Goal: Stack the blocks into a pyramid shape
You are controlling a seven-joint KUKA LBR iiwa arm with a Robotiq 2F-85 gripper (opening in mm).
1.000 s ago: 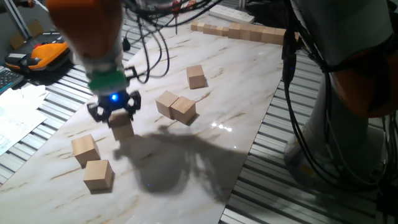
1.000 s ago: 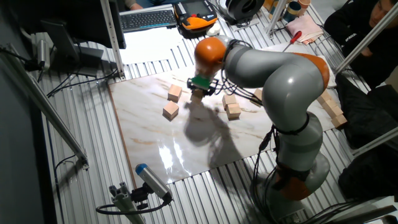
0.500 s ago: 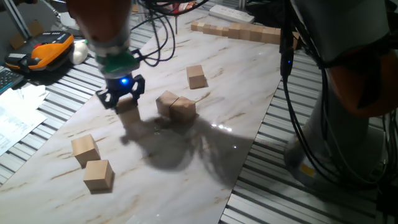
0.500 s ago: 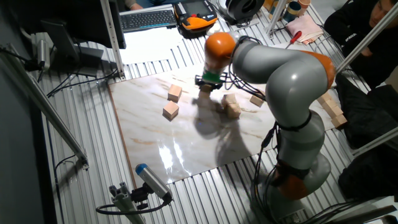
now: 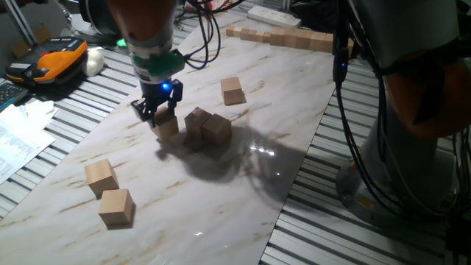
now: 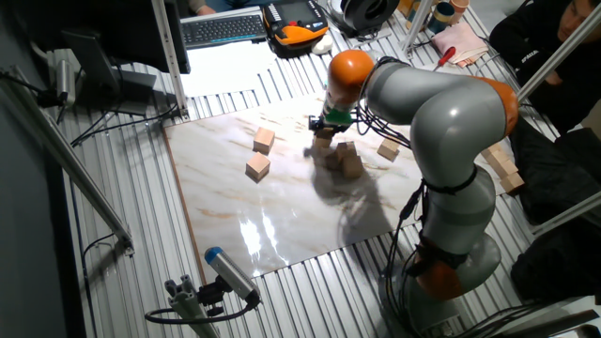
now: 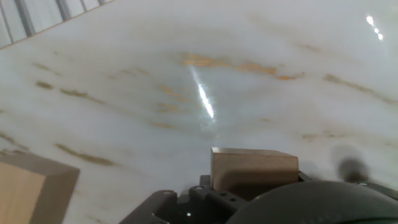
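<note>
1. We've got the gripper [image 5: 160, 116] clamped on one block [image 5: 167, 126], fingers closed against its sides. In the hand view that block [image 7: 252, 168] sits snug between the fingers w/ the marble table [image 7: 124, 74] below it. Can't tell from here if it's touching down or just above.

2. Right next to it sits the pair of blocks [image 5: 208, 125] that touch each other, prob the start of the base row. Looks to us like the step is parking the held one as the third base piece, just left of that pair.

3. To do it well imo: square the block's faces w/ the pair so the row runs straight, bring it just beside the near one w/o shoving it, get it flat on the table before letting go, then lift straight up so the fingers don't drag it. A crooked base row = wobbly upper layers.

4. Other blocks: one lone block [image 5: 232, 91] farther back, well apart from the pair, and two more [image 5: 108, 191] near the front-left, close to each other. So 6 loose ones plus a row of more along the table's back edge, nothing stacked yet.

5. Arm pose: in the other fixed view the arm [image 6: 423, 103] arches over from the right side, wrist bent so the gripper [image 6: 324, 133] points pretty much straight down at the table, low over the surface.
</note>
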